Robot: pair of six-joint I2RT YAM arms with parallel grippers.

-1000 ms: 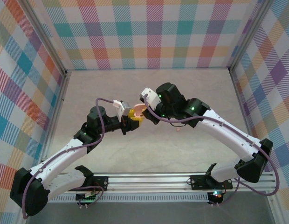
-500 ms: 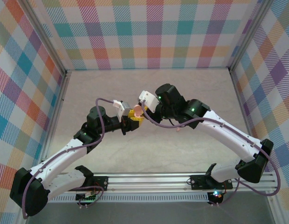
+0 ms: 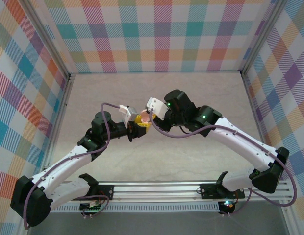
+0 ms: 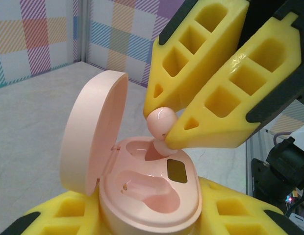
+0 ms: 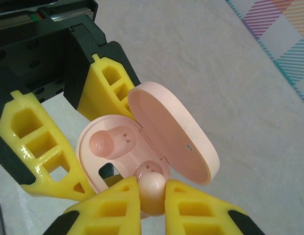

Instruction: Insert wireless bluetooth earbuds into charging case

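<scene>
Right wrist view first: the right gripper (image 5: 152, 195) has its yellow fingers (image 5: 110, 208) clenched on a salmon pink earbud (image 5: 151, 187), pinching the rounded head from both sides at 6 o'clock in the picture. The bud sits directly over the nearer socket (image 5: 151, 170) of the charging case (image 5: 93, 159), at the case's 6 o'clock end. The other socket (image 5: 105, 142), toward 10 o'clock, lies bare with two small contacts showing. The lid (image 5: 176, 132) stands swung open on its hinge toward 3 o'clock.

From the left wrist camera the bud's lower end reaches down into that socket's mouth, while the round head stands clear above the rim, so it is not seated.

Around the case, the left gripper (image 5: 93, 147) grasps the pink body between its own yellow fingers, one at 8 o'clock and one at 4 o'clock.

Seen from above, both grippers meet near the middle of the pale table (image 3: 157, 93), with the left arm (image 3: 68, 164) reaching in from 7 o'clock and the right arm (image 3: 240, 142) from 4 o'clock.
</scene>
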